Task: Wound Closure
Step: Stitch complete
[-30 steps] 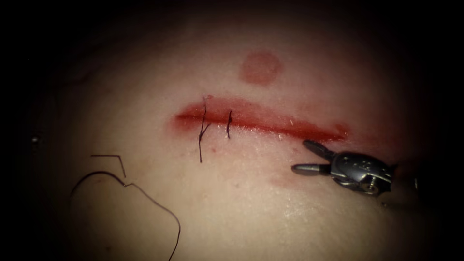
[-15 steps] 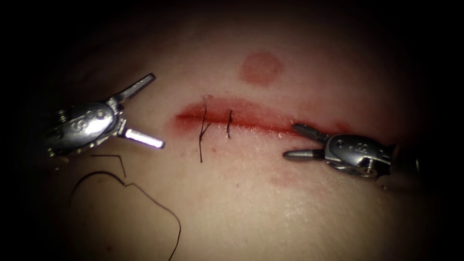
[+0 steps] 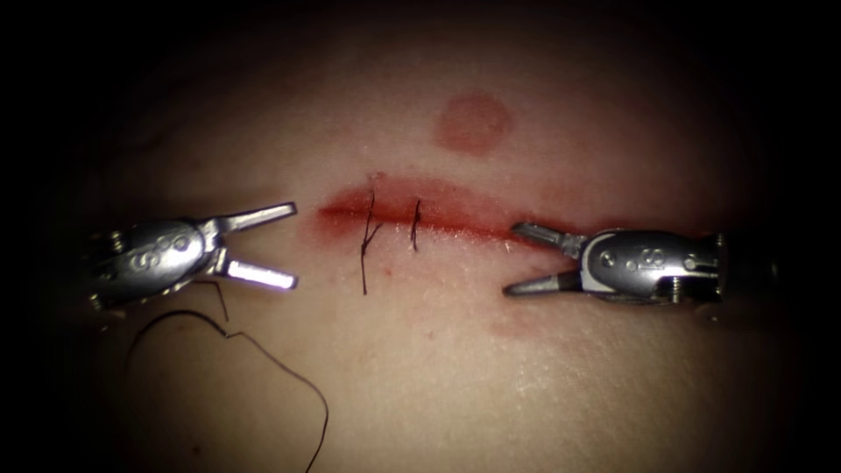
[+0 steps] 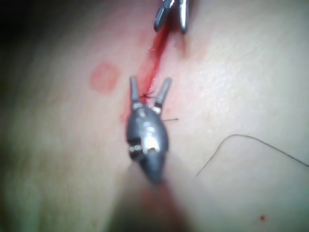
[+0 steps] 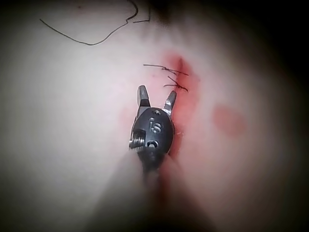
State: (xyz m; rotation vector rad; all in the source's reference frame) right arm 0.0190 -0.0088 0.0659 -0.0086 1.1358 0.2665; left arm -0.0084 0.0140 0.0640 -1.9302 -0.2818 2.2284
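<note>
Endoscope view has both tools lying pretty flat over the tissue (image 3: pixel 420 377), pointing at each other from opposite ends of the cut (image 3: pixel 473 219). Left tool (image 3: pixel 279 245) comes in from the left side, its tips just short of the cut's left end, jaws spread in a wide V with nothing between them. Right tool (image 3: pixel 521 260) sits at the cut's right end, one jaw on the red line and the other below it, also gaping open and holding nothing. Between the two tools there are two stitches (image 3: pixel 368 232) across the left part of the cut, with short cut ends of thread sticking out below. A loose thread (image 3: pixel 263 350) curls on the tissue below the left tool, touching neither jaw. Can't make out the needle for sure anywhere. Left wrist view shows the left tool (image 4: pixel 150 93) straddling the red line; right wrist view shows the right tool (image 5: pixel 155 99) near the stitches (image 5: pixel 171 77).
</note>
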